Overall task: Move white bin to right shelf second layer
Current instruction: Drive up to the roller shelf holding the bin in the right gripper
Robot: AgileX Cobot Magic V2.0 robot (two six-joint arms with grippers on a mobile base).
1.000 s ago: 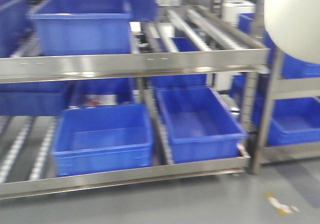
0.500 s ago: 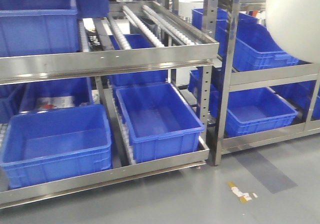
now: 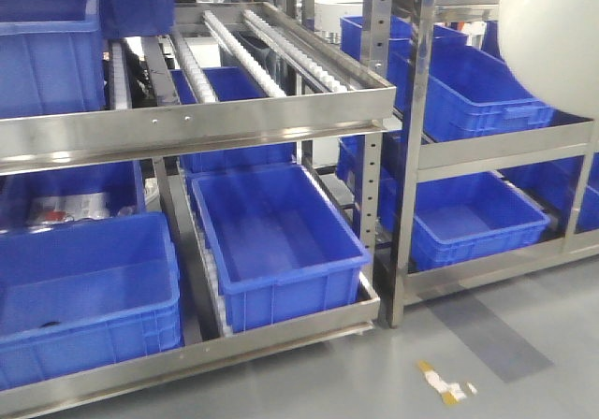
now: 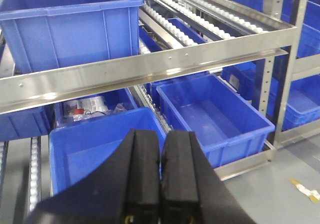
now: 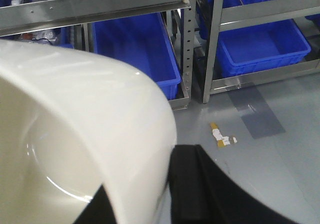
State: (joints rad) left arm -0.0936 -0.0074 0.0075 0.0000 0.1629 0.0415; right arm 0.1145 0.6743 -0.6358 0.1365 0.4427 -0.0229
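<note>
The steel flow rack (image 3: 234, 120) fills most of the front view, its sloped roller tracks (image 3: 281, 59) letting loads run down to the riveted front rail. A second rack (image 3: 496, 148) stands just to its right, and its middle level, already carrying a blue crate (image 3: 468, 87), is probably the target layer. Below sit 2 more blue crates (image 3: 271, 241), open and empty, parked against the lower rail.

The white bin (image 5: 85, 129) is off the shelves altogether, carried high at the robot's right side; its rounded base shows in the top right corner of the front view. It is glossy cream plastic with a thick rolled rim and no markings. The right gripper (image 5: 150, 194) pinches the bin's wall, 1 black finger inside and 1 outside, likely so the tub hangs steady during travel. The left gripper (image 4: 161, 179) is clenched on nothing, its pads pressed together.
</note>
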